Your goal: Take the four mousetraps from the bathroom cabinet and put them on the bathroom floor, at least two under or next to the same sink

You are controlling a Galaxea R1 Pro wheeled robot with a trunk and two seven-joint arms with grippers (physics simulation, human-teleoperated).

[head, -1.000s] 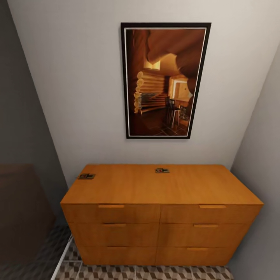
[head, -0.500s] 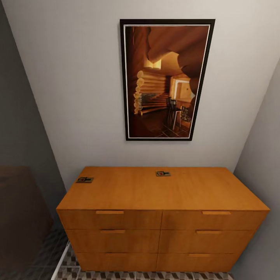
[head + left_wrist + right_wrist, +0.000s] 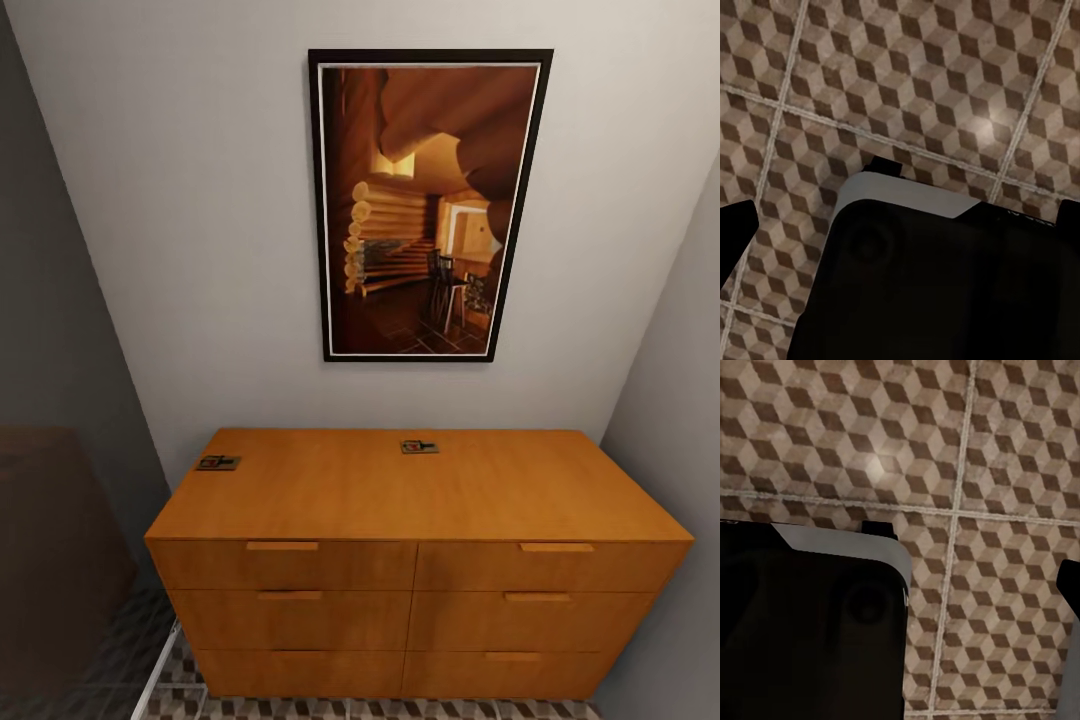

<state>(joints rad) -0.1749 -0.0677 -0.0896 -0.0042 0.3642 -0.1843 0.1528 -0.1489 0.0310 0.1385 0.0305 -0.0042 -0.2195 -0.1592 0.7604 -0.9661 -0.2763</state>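
You face the cabinet (image 3: 400,490): two mousetraps (image 3: 419,446) lie along its back edge, arms hang floorward, grippers' opening indiscernible.

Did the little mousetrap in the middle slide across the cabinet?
No. The middle mousetrap keeps its spot near the back edge of the cabinet, below the painting; only the camera moved.

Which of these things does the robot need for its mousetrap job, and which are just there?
For the job:
- mousetrap at the cabinet top's left edge
- mousetrap near the back middle
- cabinet
- cube-pattern bathroom floor

Just there:
- framed picture on the wall
- dark brown thing at the left, too dim to name
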